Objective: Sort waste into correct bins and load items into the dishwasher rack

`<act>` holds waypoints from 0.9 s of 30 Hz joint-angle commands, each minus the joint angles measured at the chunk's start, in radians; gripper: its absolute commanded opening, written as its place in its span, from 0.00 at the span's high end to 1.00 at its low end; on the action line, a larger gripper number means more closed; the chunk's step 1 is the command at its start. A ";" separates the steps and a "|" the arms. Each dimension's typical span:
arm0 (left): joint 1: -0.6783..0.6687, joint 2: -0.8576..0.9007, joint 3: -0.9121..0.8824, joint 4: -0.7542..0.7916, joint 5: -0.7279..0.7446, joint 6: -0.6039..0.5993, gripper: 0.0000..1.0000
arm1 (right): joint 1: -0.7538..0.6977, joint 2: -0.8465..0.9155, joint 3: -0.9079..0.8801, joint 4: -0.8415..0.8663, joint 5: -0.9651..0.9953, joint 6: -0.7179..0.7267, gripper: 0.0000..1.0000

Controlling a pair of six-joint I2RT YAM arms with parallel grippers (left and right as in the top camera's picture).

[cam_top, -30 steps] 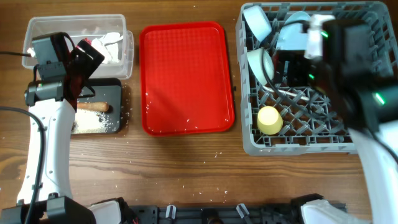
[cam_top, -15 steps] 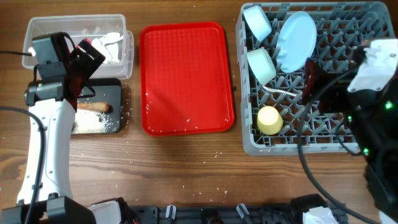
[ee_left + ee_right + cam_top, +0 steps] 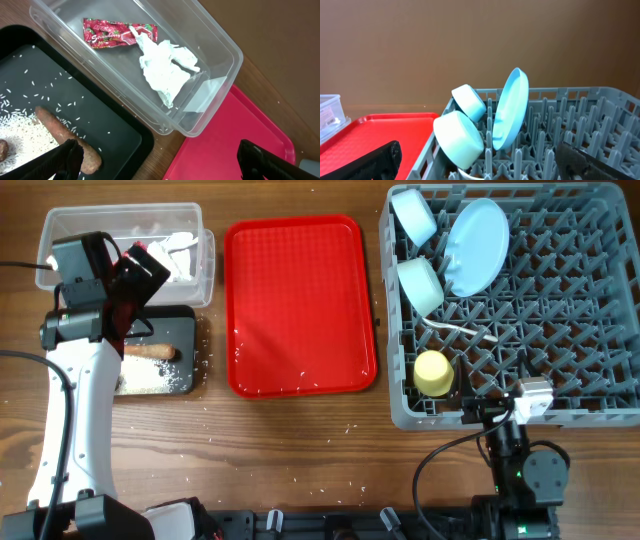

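Note:
The grey dishwasher rack [image 3: 600,300] holds the pale blue plate [image 3: 477,246] on edge, a pale blue bowl [image 3: 413,215], a pale green bowl [image 3: 421,285], the white spoon [image 3: 460,328] and the yellow cup [image 3: 434,372]. In the clear tub [image 3: 220,45] lie the red-and-white wrapper [image 3: 120,34] and crumpled paper [image 3: 167,70]. On the black tray [image 3: 125,135] are the carrot-like stick [image 3: 65,132], rice [image 3: 20,137] and a brown lump [image 3: 2,150]. My left gripper [image 3: 130,285] hangs open and empty over the two bins' shared edge. At the rack's front edge my right gripper [image 3: 497,408] is open and empty.
A flat red serving tray [image 3: 300,305] lies between the bins and the rack, with a few rice grains on it and on the wooden table [image 3: 300,450] around it. The right arm's base sits at the front right.
The right arm has drawn back from above the rack to its front edge, uncovering the plate. The left arm has not moved.

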 commanded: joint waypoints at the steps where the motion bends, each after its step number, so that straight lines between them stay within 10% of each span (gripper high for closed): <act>1: -0.001 0.002 0.006 0.002 0.001 0.020 0.00 | -0.003 -0.068 -0.043 -0.011 -0.020 0.019 0.00; 27: -0.040 -0.079 -0.014 -0.018 -0.010 0.057 0.00 | -0.002 -0.070 -0.079 -0.049 -0.016 0.056 0.00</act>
